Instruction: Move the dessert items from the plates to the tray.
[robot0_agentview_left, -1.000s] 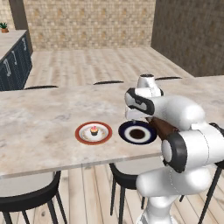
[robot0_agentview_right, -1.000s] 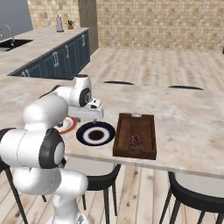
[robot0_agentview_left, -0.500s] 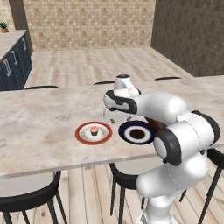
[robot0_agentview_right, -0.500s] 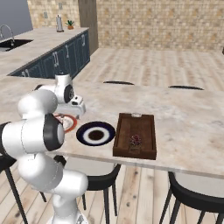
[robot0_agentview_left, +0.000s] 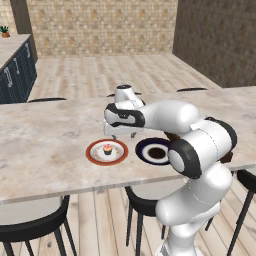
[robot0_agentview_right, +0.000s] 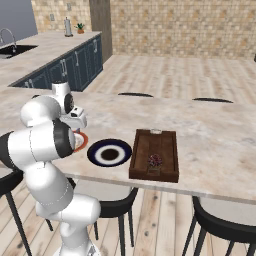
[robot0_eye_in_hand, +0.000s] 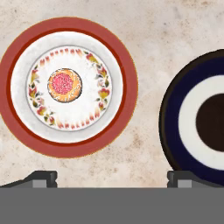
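Marble counter (robot0_agentview_left: 50, 145), 2 plates side by side. Cupcake (robot0_eye_in_hand: 64, 85) sits centred on red-rimmed plate (robot0_eye_in_hand: 26, 135); navy-rimmed plate (robot0_eye_in_hand: 173, 131) bare. Tray (robot0_agentview_right: 140, 157) already holds 1 sweet (robot0_agentview_right: 155, 160). Gripper (robot0_eye_in_hand: 111, 177) hangs above between the plates, jaws wide, empty. Step: reach for cupcake. Next: shift over it, descend, close.

Taking the red-rimmed plate (robot0_eye_in_hand: 69, 86) as my landmark: I have open air above it, and only the pink-frosted cupcake (robot0_eye_in_hand: 64, 85) stands at its centre, with bare plate all round it. A strip of bare table (robot0_eye_in_hand: 148, 109) separates it from the navy-rimmed plate (robot0_eye_in_hand: 197, 117) beside it. Past that plate the wooden tray (robot0_agentview_right: 154, 154) sits, its low walls the only raised edge nearby.
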